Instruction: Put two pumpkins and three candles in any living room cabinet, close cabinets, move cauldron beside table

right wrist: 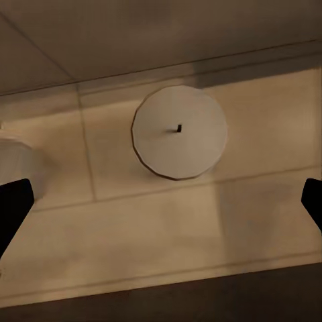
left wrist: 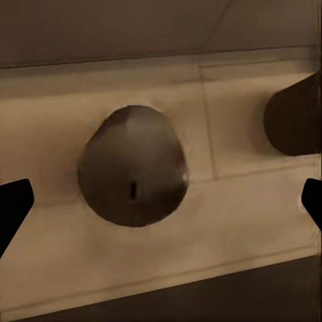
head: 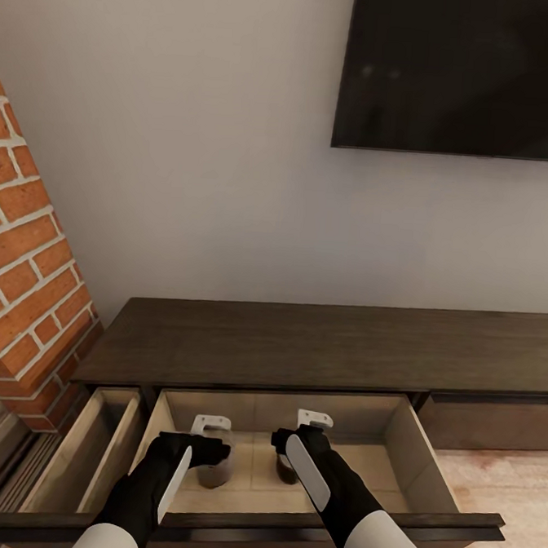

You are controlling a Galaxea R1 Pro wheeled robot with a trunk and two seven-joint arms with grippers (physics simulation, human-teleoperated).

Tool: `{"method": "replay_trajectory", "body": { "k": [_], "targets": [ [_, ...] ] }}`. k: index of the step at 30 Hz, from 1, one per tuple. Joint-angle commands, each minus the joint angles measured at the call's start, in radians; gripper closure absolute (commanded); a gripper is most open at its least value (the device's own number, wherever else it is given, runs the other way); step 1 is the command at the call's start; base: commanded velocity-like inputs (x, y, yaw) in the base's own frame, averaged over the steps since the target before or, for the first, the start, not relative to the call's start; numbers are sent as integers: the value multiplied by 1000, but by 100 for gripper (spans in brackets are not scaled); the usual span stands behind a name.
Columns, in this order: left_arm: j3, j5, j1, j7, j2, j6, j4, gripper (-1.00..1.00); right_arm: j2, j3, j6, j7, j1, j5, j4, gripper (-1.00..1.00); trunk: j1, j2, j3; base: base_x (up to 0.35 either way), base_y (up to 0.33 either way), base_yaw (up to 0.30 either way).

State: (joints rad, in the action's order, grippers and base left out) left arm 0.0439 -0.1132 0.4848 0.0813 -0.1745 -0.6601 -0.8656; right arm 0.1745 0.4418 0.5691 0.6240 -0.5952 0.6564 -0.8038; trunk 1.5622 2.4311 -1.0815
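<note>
The dark-brown cabinet (head: pixel 301 349) stands against the wall with a wide drawer (head: pixel 396 454) pulled out. Two stubby candles stand upright on the drawer floor, one (head: pixel 214 470) under my left gripper (head: pixel 210 445) and one (head: pixel 286 469) under my right gripper (head: pixel 299 439). In the left wrist view a shaded candle (left wrist: pixel 134 168) sits below the open left gripper (left wrist: pixel 162 200), and a second candle (left wrist: pixel 292 114) shows at the edge. In the right wrist view a pale candle top (right wrist: pixel 179 131) with its wick lies just beyond the open right gripper (right wrist: pixel 162 201). Both grippers hold nothing.
A narrower drawer (head: pixel 90 449) stands open to the left, beside a brick pillar (head: pixel 21 273). The wide drawer's front panel (head: pixel 453 523) juts toward me. A closed drawer front (head: pixel 492 424) is at the right above wooden floor (head: pixel 504 494). A dark TV (head: pixel 460 74) hangs on the wall.
</note>
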Motion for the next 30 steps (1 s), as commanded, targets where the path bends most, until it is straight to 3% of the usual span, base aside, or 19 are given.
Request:
{"method": "replay_trajectory", "body": {
  "k": [1,3,6,9,17,25,30],
  "targets": [
    [0,25,0,0,0,-5,-3,-100,0,0,0,0,0,0,0,-100,-4,-7,3,0,0,0],
    [0,79,1,-1,0,-31,-5,-100,0,0,0,0,0,0,0,-100,-12,-21,9,0,0,0],
    [-1,111,3,-2,0,-58,-7,-100,0,0,0,0,0,-1,-2,-100,-23,-42,19,0,0,0],
    [-1,118,9,-5,0,-78,-8,-100,0,0,2,0,0,-1,-6,-100,-35,-63,28,0,0,0],
    [9,119,14,-6,0,-237,-69,-100,0,-1,53,2,-1,9,-21,-100,-65,-119,53,-22,0,0],
    [10,114,14,-8,0,-256,-77,-100,0,-20,142,6,-1,9,-49,-100,-96,-175,78,-100,0,0],
    [10,112,15,-8,0,-257,-78,-100,0,-66,185,6,0,9,-52,-100,-115,-210,94,-6,0,0]
  ]
}}
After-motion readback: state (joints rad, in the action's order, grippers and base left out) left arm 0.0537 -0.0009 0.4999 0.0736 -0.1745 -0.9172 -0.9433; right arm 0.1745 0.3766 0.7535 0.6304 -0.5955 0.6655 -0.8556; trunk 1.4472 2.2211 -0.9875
